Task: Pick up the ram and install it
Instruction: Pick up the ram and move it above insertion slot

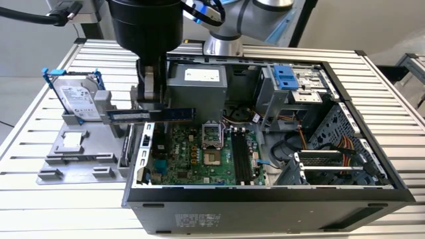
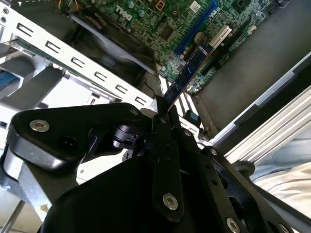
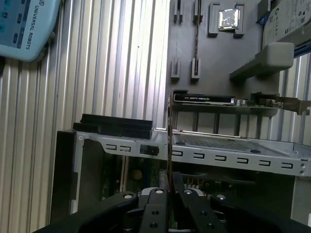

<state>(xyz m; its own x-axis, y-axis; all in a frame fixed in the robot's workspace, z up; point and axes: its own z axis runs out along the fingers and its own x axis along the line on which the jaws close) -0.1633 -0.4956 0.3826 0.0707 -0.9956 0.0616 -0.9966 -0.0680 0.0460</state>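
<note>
In the exterior view, the pincer (image 1: pixel 147 102) is shut tight on the ram (image 1: pixel 169 114). The ram is up in the air, flat and level, and it sticks out on both sides of the pincer. Right under the pincer is the side wall of the open computer case (image 1: pixel 147 142). The gray holder tray (image 1: pixel 73 149) is on one side of the pincer and the green board (image 1: pixel 192 154) is on the other. The long black slots (image 1: pixel 240 160) sit farther off, deep inside the case.

In the second wrist view, the ram (image 2: pixel 192 65) reaches out from the tips of the pincer (image 2: pixel 160 114), high over the green board (image 2: pixel 146 19).

In the first wrist view, the ram (image 3: pixel 169 141) shows its thin edge, like a straight line running out from the pincer (image 3: pixel 170 190). It crosses over the case wall (image 3: pixel 233 158). Past that, a big card (image 3: pixel 209 99) stands in the gray holder tray (image 3: pixel 218 58).

I think the job right now is carrying the ram. To do it well, squeeze firmly but not too hard, because the stick is thin. Hold it level. Lift it high enough that neither end bumps the case wall.
</note>
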